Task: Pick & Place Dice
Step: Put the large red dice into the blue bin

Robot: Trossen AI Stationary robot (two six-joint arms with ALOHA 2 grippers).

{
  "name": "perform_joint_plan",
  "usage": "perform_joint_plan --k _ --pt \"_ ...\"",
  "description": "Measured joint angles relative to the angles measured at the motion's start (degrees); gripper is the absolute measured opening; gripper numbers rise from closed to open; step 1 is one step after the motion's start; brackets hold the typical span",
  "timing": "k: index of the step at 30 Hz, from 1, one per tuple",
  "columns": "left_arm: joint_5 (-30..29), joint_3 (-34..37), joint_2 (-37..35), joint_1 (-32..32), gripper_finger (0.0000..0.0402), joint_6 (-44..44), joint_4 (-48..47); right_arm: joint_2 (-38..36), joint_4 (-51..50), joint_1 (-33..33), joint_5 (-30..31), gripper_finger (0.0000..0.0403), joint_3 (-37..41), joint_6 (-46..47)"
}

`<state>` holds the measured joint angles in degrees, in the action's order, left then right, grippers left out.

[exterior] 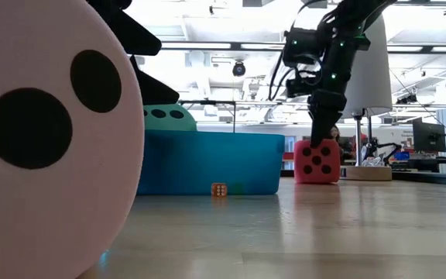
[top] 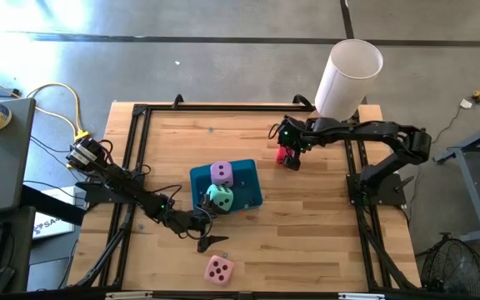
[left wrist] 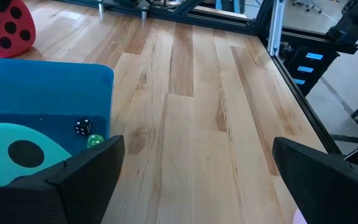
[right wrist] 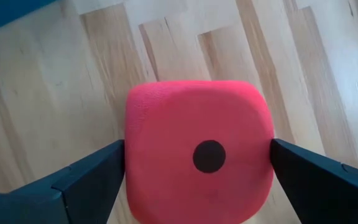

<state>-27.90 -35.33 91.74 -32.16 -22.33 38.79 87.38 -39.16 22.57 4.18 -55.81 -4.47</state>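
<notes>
The red die point(top: 287, 157) sits on the table's far right part, its one-pip face point(right wrist: 197, 149) turned up. My right gripper point(right wrist: 197, 177) is open above it, pointing down, one finger beside each of two opposite side faces. The lilac die point(top: 222, 173) and the mint green die point(top: 219, 197) lie in the teal tray point(top: 248, 185). The pink die point(top: 218, 269) rests on the table near its near edge and fills the low view's left side point(exterior: 45, 139). My left gripper point(top: 209, 231) is open, level, just off the tray's near edge, touching nothing. My right gripper stands astride the red die from above, its fingertips point(right wrist: 114, 165) right at the die's side faces. Whether they touch the die I cannot tell. The die rests on the table point(exterior: 317, 161), upright.
A white cylinder point(top: 348, 75) stands at the table's far right corner. Black frame rails point(top: 140, 133) run along the table's edges. Two tiny dice, black point(left wrist: 82, 127) and green point(left wrist: 95, 140), lie in the tray; a tiny orange one point(exterior: 219, 189) lies before it. Bare wood spreads right of the tray.
</notes>
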Motion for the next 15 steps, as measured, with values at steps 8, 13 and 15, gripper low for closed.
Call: perform_joint_plan --k 8,13,15 --pt "0.0 0.0 0.0 0.0 0.0400 0.0 0.0 1.4 -0.1 0.3 -1.6 0.0383 0.0 -0.3" --pt "0.0 0.0 0.0 0.0 0.0400 -0.1 0.0 1.5 -0.4 0.6 -3.3 0.0383 0.1 -0.2" --pt "0.0 0.0 0.0 0.0 0.0400 -0.3 0.0 1.6 -0.6 0.6 -4.2 0.0383 0.1 -0.1"
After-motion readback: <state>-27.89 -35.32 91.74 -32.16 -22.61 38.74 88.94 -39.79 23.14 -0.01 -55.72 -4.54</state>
